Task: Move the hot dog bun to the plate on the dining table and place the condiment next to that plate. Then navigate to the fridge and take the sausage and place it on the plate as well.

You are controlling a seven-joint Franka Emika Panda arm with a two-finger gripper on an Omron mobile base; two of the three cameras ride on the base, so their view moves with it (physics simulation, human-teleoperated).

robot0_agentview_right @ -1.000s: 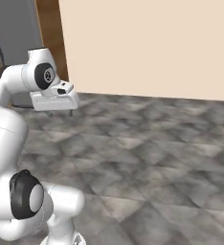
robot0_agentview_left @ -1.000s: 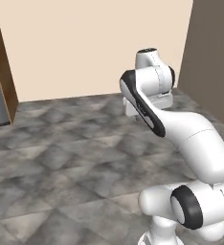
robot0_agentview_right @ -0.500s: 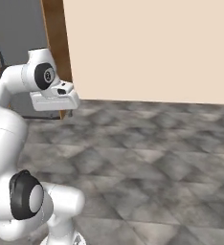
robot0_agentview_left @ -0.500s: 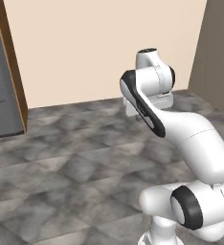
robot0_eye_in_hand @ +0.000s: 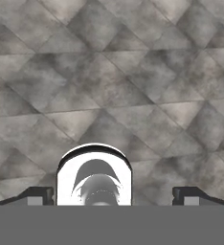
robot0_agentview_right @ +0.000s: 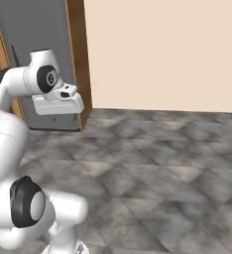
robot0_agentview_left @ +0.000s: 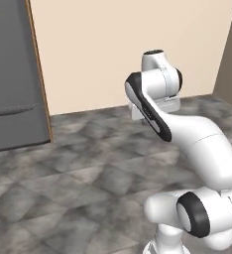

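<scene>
1. At the left of the left base view, the fridge (robot0_agentview_left: pixel 14 74) is seen with its grey doors closed, a horizontal seam crossing the lower part.
2. Beside the fridge, a brown wood panel (robot0_agentview_left: pixel 38 69) is set on its right edge; in the right base view the same panel (robot0_agentview_right: pixel 78 59) stands between the fridge (robot0_agentview_right: pixel 38 25) and the wall.
3. A plain beige wall (robot0_agentview_left: pixel 123 44) is seen behind the arm, meeting a grey mottled stone floor (robot0_agentview_left: pixel 78 168).
4. Nothing is seen lying on the floor between the robot and the fridge.
5. No writing or label can be read on any surface.
6. The gripper (robot0_eye_in_hand: pixel 112 195) is seen with its two dark tips set wide apart, and nothing is held between them; it is pointed down at the floor (robot0_eye_in_hand: pixel 114 72).
7. In the right base view the hand (robot0_agentview_right: pixel 58 103) is seen raised at chest height, in front of the fridge's lower part, apart from it.
8. The sausage cannot be made out.
</scene>
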